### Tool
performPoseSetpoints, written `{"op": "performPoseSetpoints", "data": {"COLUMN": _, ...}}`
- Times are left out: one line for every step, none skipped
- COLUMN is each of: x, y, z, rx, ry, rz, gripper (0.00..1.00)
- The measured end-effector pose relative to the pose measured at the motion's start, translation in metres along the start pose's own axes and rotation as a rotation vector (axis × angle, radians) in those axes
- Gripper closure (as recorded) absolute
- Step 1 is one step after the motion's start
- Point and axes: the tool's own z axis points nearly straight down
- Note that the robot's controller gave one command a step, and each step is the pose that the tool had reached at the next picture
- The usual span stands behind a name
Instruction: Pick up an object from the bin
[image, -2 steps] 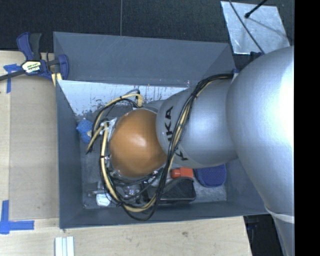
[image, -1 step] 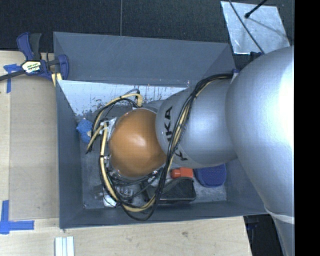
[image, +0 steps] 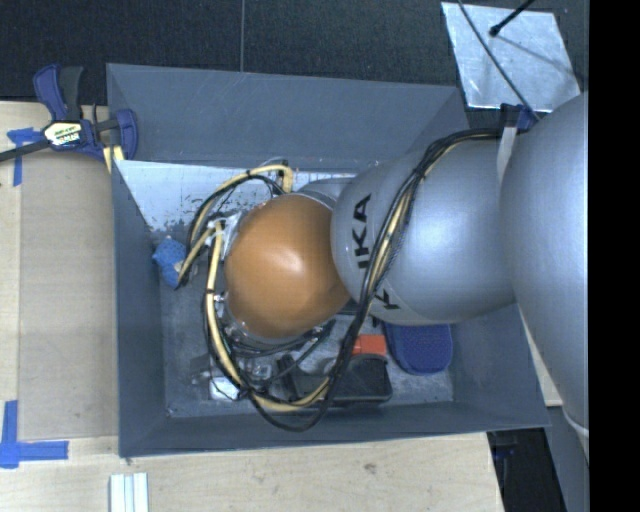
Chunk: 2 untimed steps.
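**Q:** Where is the end effector?
**A:** The end effector (image: 252, 362) is low in the bin (image: 140, 330), beneath the orange cover (image: 280, 265), left of centre. Whether it is open or closed cannot be told.

**Q:** Which things lie nearest?
**A:** A black block (image: 368, 382) and an orange piece (image: 371, 345) lie just to its right, with a blue pad (image: 422, 350) beyond them. A blue piece (image: 166, 262) lies to its left, farther back.

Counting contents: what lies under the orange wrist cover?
Directly beneath is hidden. Past the edges of the orange cover show a small blue thing left, an orange piece, black thing and blue oval lower right.
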Motion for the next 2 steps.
{"op": "performPoseSetpoints", "data": {"x": -0.001, "y": -0.001, "z": -0.022, "rx": -0.001, "ry": 0.001, "rz": 0.004, "gripper": 1.0}}
{"op": "performPoseSetpoints", "data": {"x": -0.002, "y": -0.002, "z": -0.047, "rx": -0.001, "ry": 0.0, "rz": 0.009, "gripper": 1.0}}
